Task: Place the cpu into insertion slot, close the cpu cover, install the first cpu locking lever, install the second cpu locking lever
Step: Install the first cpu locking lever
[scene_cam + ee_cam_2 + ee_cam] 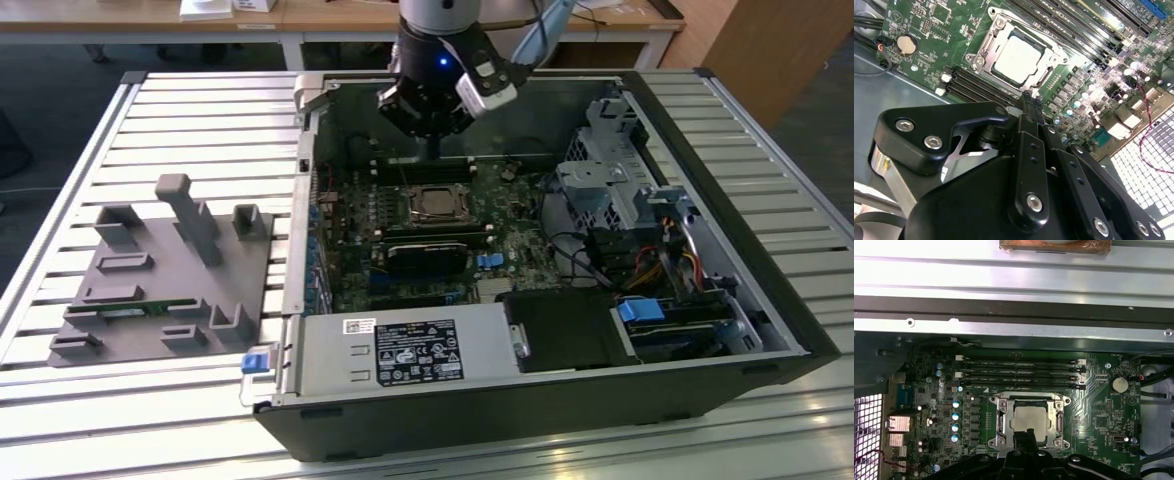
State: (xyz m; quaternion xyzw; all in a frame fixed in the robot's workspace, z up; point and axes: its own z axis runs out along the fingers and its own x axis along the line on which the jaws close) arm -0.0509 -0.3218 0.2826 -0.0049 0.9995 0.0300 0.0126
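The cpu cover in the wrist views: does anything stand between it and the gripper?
Nothing visible does. The gripper hangs close over one edge of the cpu cover, with open space between them. The cover lies flat around the cpu.

The small square cpu (1029,420) has a dull silver-grey metal top. The thin frame-shaped cpu cover (1000,421) around it is brighter bare metal. The black gripper (1030,100) looks satin-finished, with shiny steel screws. The green circuit board (1099,412) is glossy, and the ribbed silver desk (160,410) is smooth metal.
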